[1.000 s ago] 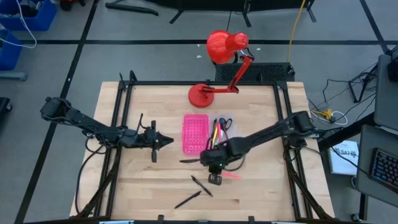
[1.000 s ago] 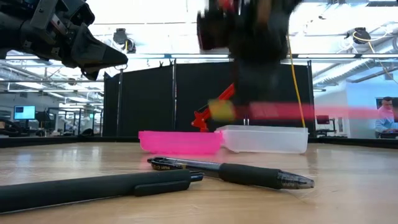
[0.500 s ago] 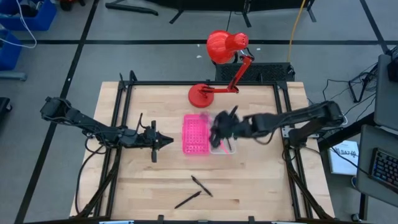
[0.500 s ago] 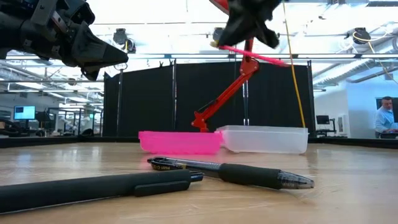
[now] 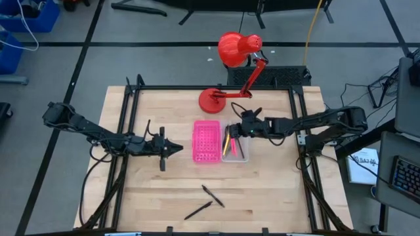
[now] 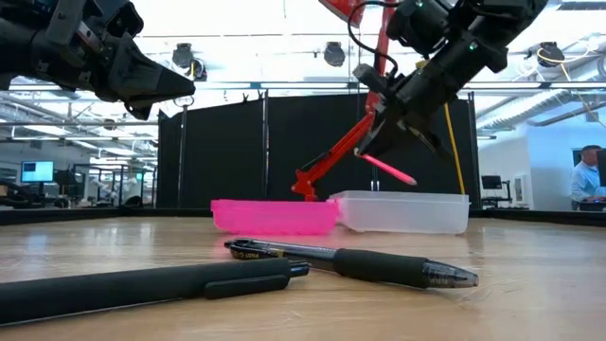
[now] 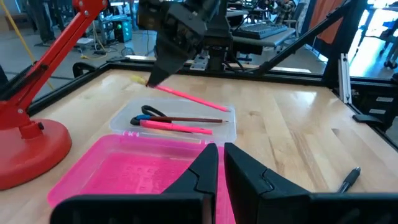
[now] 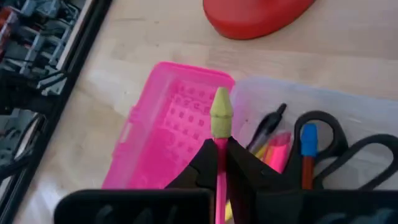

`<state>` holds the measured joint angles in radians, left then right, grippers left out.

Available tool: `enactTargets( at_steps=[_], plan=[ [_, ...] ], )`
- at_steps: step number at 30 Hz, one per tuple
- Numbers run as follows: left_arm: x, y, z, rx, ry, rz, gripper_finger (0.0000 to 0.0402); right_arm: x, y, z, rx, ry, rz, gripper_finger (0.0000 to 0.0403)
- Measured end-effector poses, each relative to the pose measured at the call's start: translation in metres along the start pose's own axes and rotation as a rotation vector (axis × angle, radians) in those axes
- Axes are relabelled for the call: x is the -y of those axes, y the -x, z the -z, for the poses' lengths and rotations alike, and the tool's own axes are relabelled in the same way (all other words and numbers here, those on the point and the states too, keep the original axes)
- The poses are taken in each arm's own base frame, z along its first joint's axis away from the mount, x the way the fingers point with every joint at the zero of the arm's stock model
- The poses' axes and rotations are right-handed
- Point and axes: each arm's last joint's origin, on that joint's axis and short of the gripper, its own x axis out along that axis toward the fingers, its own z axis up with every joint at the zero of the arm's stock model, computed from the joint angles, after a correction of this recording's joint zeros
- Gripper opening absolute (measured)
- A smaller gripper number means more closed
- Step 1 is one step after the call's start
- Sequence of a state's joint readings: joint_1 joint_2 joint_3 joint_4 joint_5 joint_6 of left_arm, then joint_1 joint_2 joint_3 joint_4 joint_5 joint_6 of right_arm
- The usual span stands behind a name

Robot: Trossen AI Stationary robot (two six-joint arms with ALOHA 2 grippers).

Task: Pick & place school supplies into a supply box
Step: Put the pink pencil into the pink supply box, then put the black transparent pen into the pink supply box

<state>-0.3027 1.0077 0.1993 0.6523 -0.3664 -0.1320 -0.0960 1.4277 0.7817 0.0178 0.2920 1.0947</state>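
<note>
The supply box lies mid-table: a hot-pink perforated half (image 5: 205,141) joined to a clear tray (image 5: 243,156). The tray holds yellow and pink pens and black-handled scissors (image 8: 323,146). My right gripper (image 5: 244,128) hovers over the tray's far end, shut on a pink pencil (image 6: 390,171). Two black pens (image 5: 213,195) (image 5: 198,210) lie on the wood near the front edge. My left gripper (image 5: 178,148) waits shut and empty, left of the pink half. My right gripper pinches the pink pencil's shaft (image 8: 219,148) between its two fingers, just behind the yellow-green eraser end (image 8: 220,112), which pokes out past the fingertips. The fingers slant down from the table's right. The pencil is lifted clear and tilts down over the clear tray (image 6: 402,210).
A red desk lamp stands behind the box, with its base (image 5: 216,99) on the table's far side and its head (image 5: 237,47) beyond the edge. Black frame rails (image 5: 125,164) line both sides. A person (image 6: 587,180) sits far off in the room.
My right gripper has carried the pink pencil from the table's middle toward the far edge, to above the clear tray. Its wrist has rolled on the way. The pencil, level before, now slopes down toward the tray.
</note>
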Motion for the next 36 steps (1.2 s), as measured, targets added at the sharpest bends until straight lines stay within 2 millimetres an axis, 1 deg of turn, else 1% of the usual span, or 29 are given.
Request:
enactTargets(
  at_steps=[7, 12, 18, 30, 33, 36],
  plan=[
    [0.0, 0.0, 0.0, 0.003, -0.005, 0.0, 0.0033, 0.013, -0.012, 0.007, -0.016, 0.0, 0.086, 0.0006],
    [0.0, 0.0, -0.001, 0.007, -0.004, 0.0, 0.0033, 0.02, -0.023, 0.013, -0.063, 0.012, 0.137, 0.0006],
    [0.0, 0.0, -0.001, 0.006, -0.005, 0.0, 0.0033, 0.023, -0.024, 0.013, -0.072, 0.046, 0.151, 0.0012],
    [0.0, 0.0, 0.0, 0.004, -0.012, -0.001, 0.0033, 0.022, -0.024, 0.013, -0.074, 0.097, 0.144, 0.0095],
    [0.0, 0.0, 0.0, 0.003, -0.016, -0.001, 0.0033, 0.019, -0.02, 0.01, -0.075, 0.136, 0.116, 0.0109],
    [0.0, 0.0, 0.0, 0.002, -0.021, -0.001, 0.0033, 0.013, -0.011, 0.006, -0.098, 0.198, 0.049, 0.0119]
  ],
)
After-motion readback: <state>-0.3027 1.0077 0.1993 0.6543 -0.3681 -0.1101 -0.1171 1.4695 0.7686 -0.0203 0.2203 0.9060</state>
